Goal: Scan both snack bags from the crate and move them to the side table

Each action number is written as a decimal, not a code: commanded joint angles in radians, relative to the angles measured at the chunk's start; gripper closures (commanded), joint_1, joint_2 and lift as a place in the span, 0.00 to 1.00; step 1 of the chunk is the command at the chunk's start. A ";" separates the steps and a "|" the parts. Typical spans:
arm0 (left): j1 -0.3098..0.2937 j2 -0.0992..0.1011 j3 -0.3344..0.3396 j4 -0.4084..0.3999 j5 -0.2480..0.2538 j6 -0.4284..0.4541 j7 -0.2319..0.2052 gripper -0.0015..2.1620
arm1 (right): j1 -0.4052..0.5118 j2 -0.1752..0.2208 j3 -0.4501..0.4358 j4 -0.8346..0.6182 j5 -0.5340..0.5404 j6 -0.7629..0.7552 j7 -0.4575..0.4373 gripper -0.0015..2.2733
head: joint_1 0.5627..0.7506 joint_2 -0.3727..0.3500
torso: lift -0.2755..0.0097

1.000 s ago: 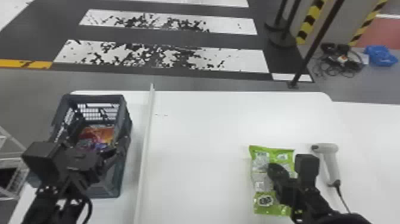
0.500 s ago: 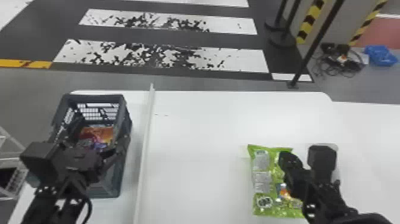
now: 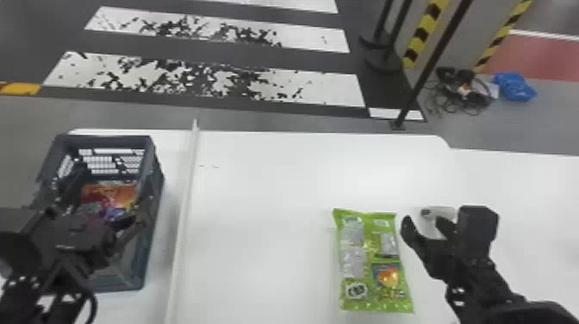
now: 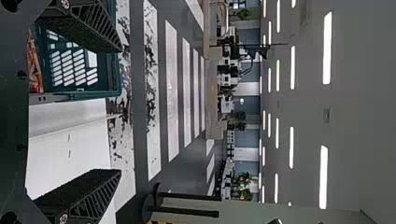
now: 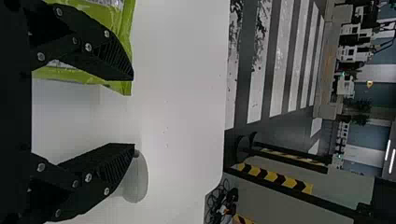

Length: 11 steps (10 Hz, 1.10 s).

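The green snack bag (image 3: pixel 374 263) lies flat on the white table. Just right of it, my right gripper (image 3: pixel 424 224) is open over the pale handheld scanner (image 3: pixel 439 215). In the right wrist view the right gripper (image 5: pixel 134 112) has the green bag (image 5: pixel 123 51) beside one finger and the scanner (image 5: pixel 135 179) by the other. An orange and purple snack bag (image 3: pixel 112 198) rests inside the dark crate (image 3: pixel 153 202). My left gripper (image 3: pixel 125 230) stands open above the crate's near part; in the left wrist view the gripper (image 4: pixel 119 109) has nothing between its fingers.
A thin raised white divider (image 3: pixel 185 207) runs along the table (image 3: pixel 267 241) between the crate and the green bag. Beyond the far edge are a black pole (image 3: pixel 431 64), cables and a blue bag (image 3: pixel 515 86) on the floor.
My right gripper has moved right, off the green snack bag and over to the scanner. The bag stays on the table, now uncovered. The left arm has hardly moved.
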 commanded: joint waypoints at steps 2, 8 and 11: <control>-0.008 -0.002 -0.005 0.013 -0.002 -0.006 0.001 0.03 | -0.020 -0.033 -0.045 0.049 -0.026 0.022 0.007 0.02 | 0.70 0.24 | 0.86; -0.006 -0.006 -0.014 0.042 -0.016 -0.030 0.006 0.03 | -0.170 -0.067 -0.149 0.304 -0.050 0.071 0.233 0.03 | 0.70 0.12 | 0.86; 0.002 -0.005 -0.014 0.039 -0.019 -0.030 0.006 0.03 | -0.245 -0.088 -0.132 0.439 -0.024 0.068 0.285 0.03 | 0.70 0.09 | 0.86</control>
